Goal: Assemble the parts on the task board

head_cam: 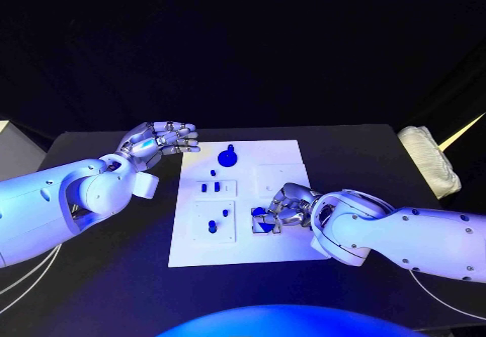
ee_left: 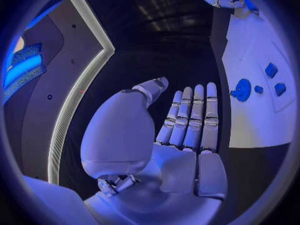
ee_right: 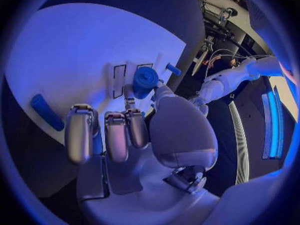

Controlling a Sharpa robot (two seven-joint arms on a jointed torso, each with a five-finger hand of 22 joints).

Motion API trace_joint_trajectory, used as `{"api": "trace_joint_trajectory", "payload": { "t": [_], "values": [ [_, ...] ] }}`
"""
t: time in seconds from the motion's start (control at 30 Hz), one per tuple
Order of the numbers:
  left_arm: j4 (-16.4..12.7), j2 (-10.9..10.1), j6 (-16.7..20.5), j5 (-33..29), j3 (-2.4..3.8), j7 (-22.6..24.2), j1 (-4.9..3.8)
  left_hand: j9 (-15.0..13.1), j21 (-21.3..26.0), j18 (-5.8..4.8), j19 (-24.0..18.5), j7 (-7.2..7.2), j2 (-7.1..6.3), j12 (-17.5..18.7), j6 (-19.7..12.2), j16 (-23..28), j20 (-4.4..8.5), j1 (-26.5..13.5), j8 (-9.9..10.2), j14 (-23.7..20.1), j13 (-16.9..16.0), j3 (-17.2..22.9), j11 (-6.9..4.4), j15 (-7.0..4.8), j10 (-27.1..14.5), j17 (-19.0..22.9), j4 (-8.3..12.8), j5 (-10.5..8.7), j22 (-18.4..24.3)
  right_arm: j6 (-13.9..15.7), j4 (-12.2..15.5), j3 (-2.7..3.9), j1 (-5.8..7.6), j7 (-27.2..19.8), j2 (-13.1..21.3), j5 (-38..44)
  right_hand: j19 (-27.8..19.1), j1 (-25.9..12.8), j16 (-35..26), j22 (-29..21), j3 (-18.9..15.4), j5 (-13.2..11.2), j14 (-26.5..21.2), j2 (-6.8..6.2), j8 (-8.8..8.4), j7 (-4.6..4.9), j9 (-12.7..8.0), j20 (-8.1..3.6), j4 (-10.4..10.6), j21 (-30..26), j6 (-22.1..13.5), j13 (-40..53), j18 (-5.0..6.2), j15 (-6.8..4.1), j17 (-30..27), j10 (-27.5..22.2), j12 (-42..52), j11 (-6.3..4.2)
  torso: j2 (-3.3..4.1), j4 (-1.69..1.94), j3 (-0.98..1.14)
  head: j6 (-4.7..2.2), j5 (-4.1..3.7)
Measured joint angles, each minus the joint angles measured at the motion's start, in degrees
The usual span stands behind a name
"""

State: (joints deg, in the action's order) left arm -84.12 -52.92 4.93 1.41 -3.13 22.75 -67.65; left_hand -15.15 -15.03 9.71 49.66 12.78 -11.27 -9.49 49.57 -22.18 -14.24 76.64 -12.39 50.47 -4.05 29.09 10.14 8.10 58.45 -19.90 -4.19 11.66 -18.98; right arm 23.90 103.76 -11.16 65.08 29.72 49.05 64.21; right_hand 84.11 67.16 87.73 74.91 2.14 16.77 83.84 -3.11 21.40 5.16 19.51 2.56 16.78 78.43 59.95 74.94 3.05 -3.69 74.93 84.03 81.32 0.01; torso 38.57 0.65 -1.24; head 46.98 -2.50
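Observation:
The white task board (head_cam: 289,249) lies in the middle of the black table. At its far end stands a round blue part with a stem (head_cam: 229,157), also in the left wrist view (ee_left: 242,90), and smaller blue parts (head_cam: 213,187) sit in sockets along the board's left half. My right hand (head_cam: 286,208) is low over the board's right side, fingers curled, and its thumb and a finger pinch a round blue part (ee_right: 145,79) beside a dark square socket (head_cam: 267,226). My left hand (head_cam: 160,142) hovers left of the board's far corner, fingers straight and apart (ee_left: 187,120), holding nothing.
A folded white cloth (head_cam: 429,160) lies at the table's right edge. A pale box (head_cam: 10,149) stands off the left edge. A blue cylinder (ee_right: 47,112) lies on the board beyond my right hand's fingers. Bare black tabletop (head_cam: 112,281) surrounds the board.

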Motion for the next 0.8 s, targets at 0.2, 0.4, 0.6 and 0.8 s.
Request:
{"api": "trace_joint_trajectory", "payload": {
  "t": [0.2,0.4,0.6,0.8],
  "values": [
    [0.0,0.0,0.0,0.0,0.0,-0.1,0.0,0.0,0.0,-0.01,0.0,0.0,0.0,0.0,0.0,0.0,0.0,0.0,0.0,0.0,0.0,0.0,0.0,0.0,0.0,0.0,0.0,0.0,0.0,0.4,-0.2,-0.04,-0.08,0.0,-0.1,0.7,-0.2,-1.8,0.2,0.0,-0.5,0.5,0.2,1.12,0.16,-0.53,0.1,-0.21,0.0,0.4,0.5,0.0,0.01,-0.21,0.0,0.0,0.0,0.0,0.01,0.04,0.0,0.01,-0.09],
    [0.0,-0.1,-0.1,0.0,0.0,-0.1,0.0,0.0,0.0,0.0,0.0,0.0,0.0,0.0,0.0,0.0,0.0,0.0,0.0,0.0,0.0,0.0,0.0,0.0,0.0,0.0,0.0,0.0,0.1,0.0,-0.3,-0.06,-0.1,0.2,-0.3,1.5,-0.2,-8.0,0.2,0.0,-4.1,-1.7,0.2,1.9,1.13,-1.44,0.5,-0.21,0.1,0.1,1.5,0.0,0.0,-0.23,0.0,0.0,-0.4,-0.01,0.01,0.04,0.01,0.07,-0.13],
    [0.1,0.0,-0.1,0.0,0.02,-0.2,0.0,0.0,0.0,0.0,0.0,0.0,0.0,0.0,0.0,0.0,0.0,0.0,0.0,0.0,0.0,0.0,0.0,0.0,0.0,0.0,0.0,0.0,0.1,-0.7,-0.3,-0.02,-0.1,0.3,-0.3,2.1,-0.2,-13.7,0.2,0.0,-8.3,-6.3,0.2,2.86,1.24,-1.21,0.5,-0.21,0.2,-0.7,0.8,0.0,0.0,-0.22,0.0,0.0,-1.0,0.0,0.01,0.01,0.03,0.08,-0.24],
    [0.1,0.0,-0.1,0.0,0.0,-0.3,0.0,0.1,0.0,0.0,0.0,0.0,0.0,0.0,0.0,0.0,0.0,0.0,0.0,0.0,0.0,0.0,0.0,0.0,0.0,0.0,0.0,0.0,0.1,-1.5,-0.2,-0.06,-0.14,0.3,-0.2,2.8,-0.2,-14.5,0.2,0.0,-9.1,-6.8,0.2,3.1,1.21,-1.22,0.5,-0.2,0.2,-1.0,0.7,0.0,0.0,-0.22,0.0,0.0,-1.2,0.0,-0.01,0.0,0.03,0.14,-0.3]
  ]
}}
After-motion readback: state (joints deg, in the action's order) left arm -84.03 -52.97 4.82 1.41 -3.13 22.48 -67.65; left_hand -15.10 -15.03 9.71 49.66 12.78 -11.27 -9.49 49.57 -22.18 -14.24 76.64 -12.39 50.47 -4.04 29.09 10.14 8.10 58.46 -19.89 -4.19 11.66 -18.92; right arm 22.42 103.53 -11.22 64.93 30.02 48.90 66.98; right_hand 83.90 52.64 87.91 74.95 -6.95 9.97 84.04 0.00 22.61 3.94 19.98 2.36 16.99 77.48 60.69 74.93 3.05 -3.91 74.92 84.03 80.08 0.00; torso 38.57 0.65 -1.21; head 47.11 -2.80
